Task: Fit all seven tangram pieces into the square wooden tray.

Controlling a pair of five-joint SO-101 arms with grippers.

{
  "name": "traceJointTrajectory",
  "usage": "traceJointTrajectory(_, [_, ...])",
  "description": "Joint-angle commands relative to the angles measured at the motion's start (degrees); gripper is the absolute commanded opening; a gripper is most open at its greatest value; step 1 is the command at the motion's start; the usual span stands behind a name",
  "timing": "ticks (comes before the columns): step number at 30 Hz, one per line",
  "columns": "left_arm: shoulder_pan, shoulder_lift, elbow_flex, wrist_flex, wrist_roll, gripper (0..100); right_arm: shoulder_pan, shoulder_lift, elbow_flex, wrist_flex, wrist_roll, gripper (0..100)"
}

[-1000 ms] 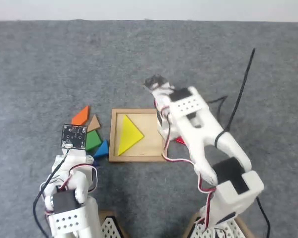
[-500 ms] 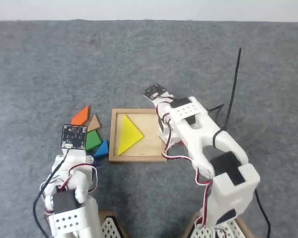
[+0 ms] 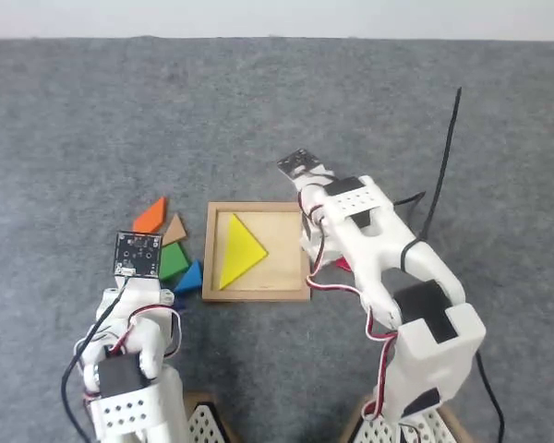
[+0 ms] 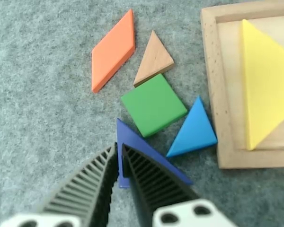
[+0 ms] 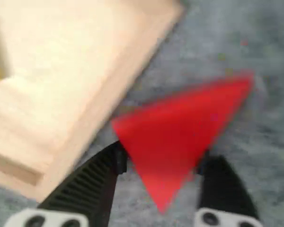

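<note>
The square wooden tray (image 3: 256,291) lies mid-table with a large yellow triangle (image 3: 238,249) in it. Left of the tray lie an orange parallelogram (image 4: 112,50), a tan triangle (image 4: 154,60), a green square (image 4: 154,105), a light blue triangle (image 4: 194,130) and a dark blue triangle (image 4: 132,149). My left gripper (image 4: 118,150) is shut and holds nothing, its tips over the dark blue triangle. A red triangle (image 5: 180,132) sits on the carpet just outside the tray's right wall (image 5: 109,90). My right gripper (image 5: 163,158) is closing around it, one finger beside each slanted edge.
Grey carpet covers the whole table. The right arm (image 3: 369,249) leans over the tray's right edge, and a black cable (image 3: 443,166) rises behind it. Open carpet lies beyond the tray and to the far left.
The right arm came down beside the tray's edge, its gripper now closing, and the red triangle peeks out beside it again. The left arm has stayed put.
</note>
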Motion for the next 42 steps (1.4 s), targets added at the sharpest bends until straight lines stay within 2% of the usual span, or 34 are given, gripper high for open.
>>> traceJointTrajectory(1, [0.4, -1.1, -0.5, 0.4, 0.4, 2, 0.3, 0.3, -1.1, 0.0, -0.6, 11.0])
traceJointTrajectory(13, [0.4, -1.1, -0.5, 0.4, 0.4, 2, 0.4, 0.2, -6.4, 3.6, -0.7, 11.5])
traceJointTrajectory(17, [0.4, -1.1, -0.5, 0.4, 0.4, 2, 2.9, 0.5, -11.0, 5.2, -5.3, 11.6])
traceJointTrajectory(29, [0.4, -1.1, -0.5, 0.4, 0.4, 2, 11.4, 0.7, -18.1, 5.1, -6.1, 11.6])
traceJointTrajectory(37, [0.4, -1.1, -0.5, 0.4, 0.4, 2, 0.1, 2.3, -20.8, 4.6, -9.1, 11.7])
traceJointTrajectory(42, [0.4, -1.1, -0.5, 0.4, 0.4, 2, 0.8, 8.9, -22.2, 1.7, -8.8, 11.7])
